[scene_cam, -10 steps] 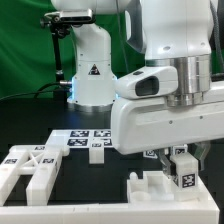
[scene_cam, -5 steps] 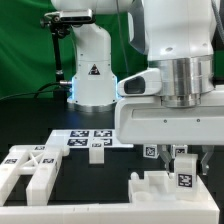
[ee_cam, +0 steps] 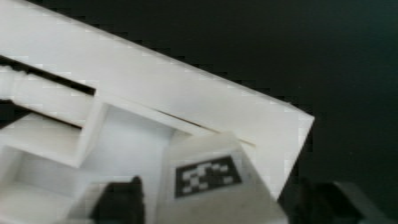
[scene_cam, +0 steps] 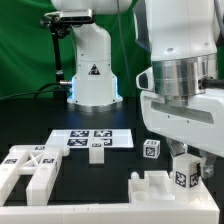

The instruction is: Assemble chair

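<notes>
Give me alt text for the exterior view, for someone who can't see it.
A big white robot arm has its gripper closed on a tagged upright chair piece at the exterior view's right. Toward the left lie the marker board and a larger white chair part, on a black table.

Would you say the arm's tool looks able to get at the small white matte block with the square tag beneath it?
Yes. The tool already holds the small white matte tagged block, its dark fingers closed on it from either side.
</notes>
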